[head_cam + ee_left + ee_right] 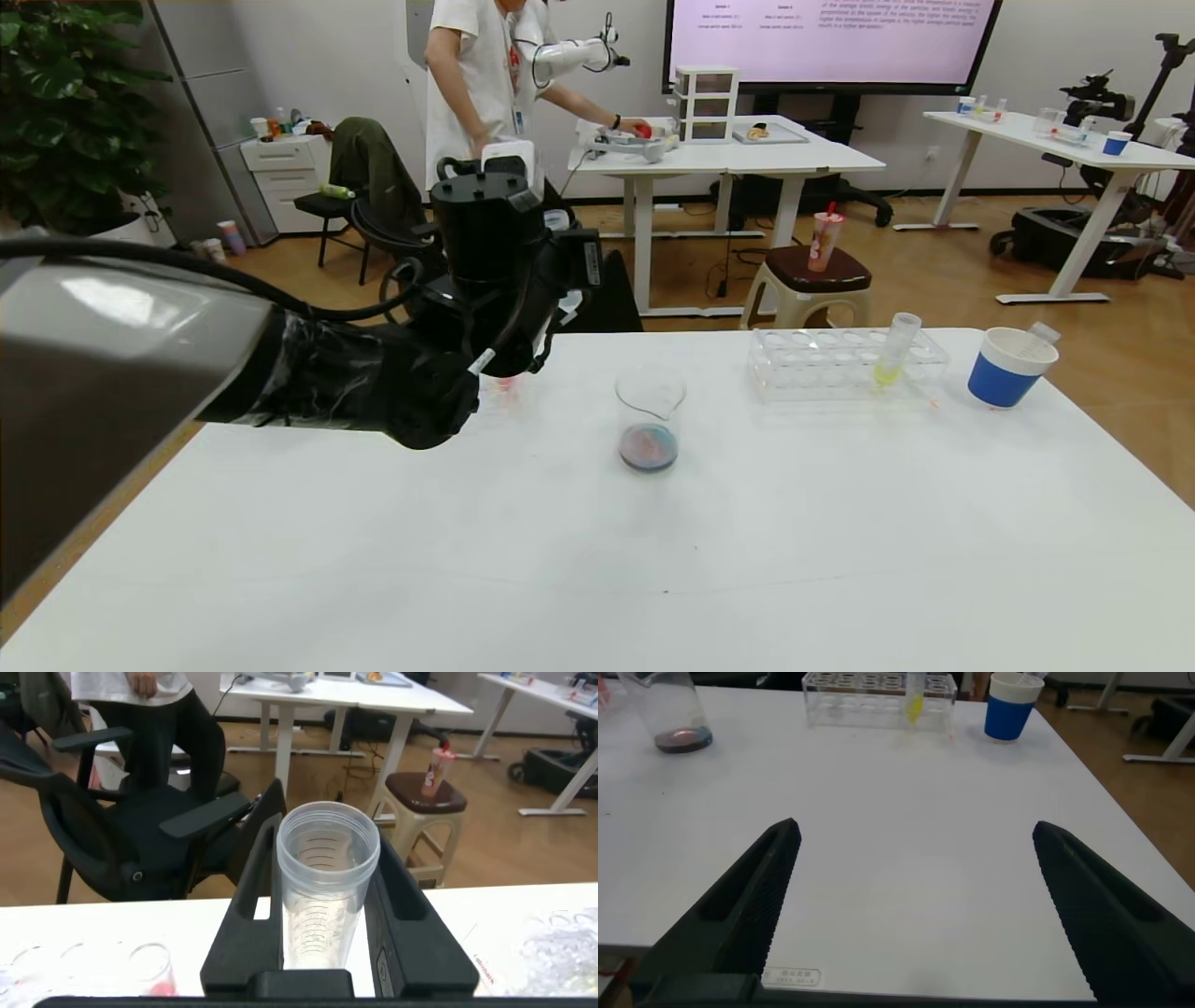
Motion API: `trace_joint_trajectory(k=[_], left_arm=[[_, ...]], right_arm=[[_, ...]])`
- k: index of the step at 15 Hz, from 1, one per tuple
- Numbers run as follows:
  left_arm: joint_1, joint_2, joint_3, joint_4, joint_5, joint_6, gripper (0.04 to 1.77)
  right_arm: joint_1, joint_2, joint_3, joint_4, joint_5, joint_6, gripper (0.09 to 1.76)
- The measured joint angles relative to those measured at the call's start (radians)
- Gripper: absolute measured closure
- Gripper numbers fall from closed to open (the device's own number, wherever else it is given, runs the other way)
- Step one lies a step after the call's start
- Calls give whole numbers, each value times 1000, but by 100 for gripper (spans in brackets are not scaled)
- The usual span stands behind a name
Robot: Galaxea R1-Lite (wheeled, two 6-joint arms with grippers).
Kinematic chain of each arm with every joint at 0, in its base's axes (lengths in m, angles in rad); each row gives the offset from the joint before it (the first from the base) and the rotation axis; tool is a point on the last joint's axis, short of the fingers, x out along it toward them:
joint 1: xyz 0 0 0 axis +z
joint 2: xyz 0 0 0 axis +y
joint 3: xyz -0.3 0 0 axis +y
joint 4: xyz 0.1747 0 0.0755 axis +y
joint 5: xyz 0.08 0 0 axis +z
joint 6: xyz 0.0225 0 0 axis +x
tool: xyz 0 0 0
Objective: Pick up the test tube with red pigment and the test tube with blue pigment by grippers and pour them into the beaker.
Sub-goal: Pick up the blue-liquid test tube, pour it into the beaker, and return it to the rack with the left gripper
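Hovering over the white counter at about ten o'clock from the beaker, the left claw is clamped shut around a clear tube, and the wrist view looks straight down its open mouth: graduated marks on the wall, no liquid to be made out inside, so which tube this is I cannot tell. From the head view the big black left arm hides that tube; only a pinkish smear shows just under the wrist, beside a clear rack at the counter's far left. The beaker stands near the middle of the counter, upright, spout toward the near edge, with a shallow pool at its bottom, reddish with a blue rim. At two o'clock from it sits a second clear rack holding one tilted tube of yellow-green liquid, and farther right a blue-and-white paper cup with something clear leaning in it. The right claw is out of the head view; its own camera shows both black fingers spread wide above bare counter near the front edge, gripping nothing, well apart from the beaker.
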Motion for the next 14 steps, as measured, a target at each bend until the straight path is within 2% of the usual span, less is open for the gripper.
trace_joint_trajectory(k=[2, 4, 10, 13, 14], left_arm=[[49, -39, 70, -5, -10, 1, 131], [145, -78, 121, -5, -30, 3, 131], [534, -165, 198, 0, -250, 9, 131], [698, -151, 196, -6, -314, 65, 131], [731, -140, 192, -8, -326, 69, 131]], right_arm=[[0, 0, 0, 0, 0, 0, 11], [0, 0, 0, 0, 0, 0, 11], [0, 0, 0, 0, 0, 0, 11], [0, 0, 0, 0, 0, 0, 11], [0, 0, 0, 0, 0, 0, 11]])
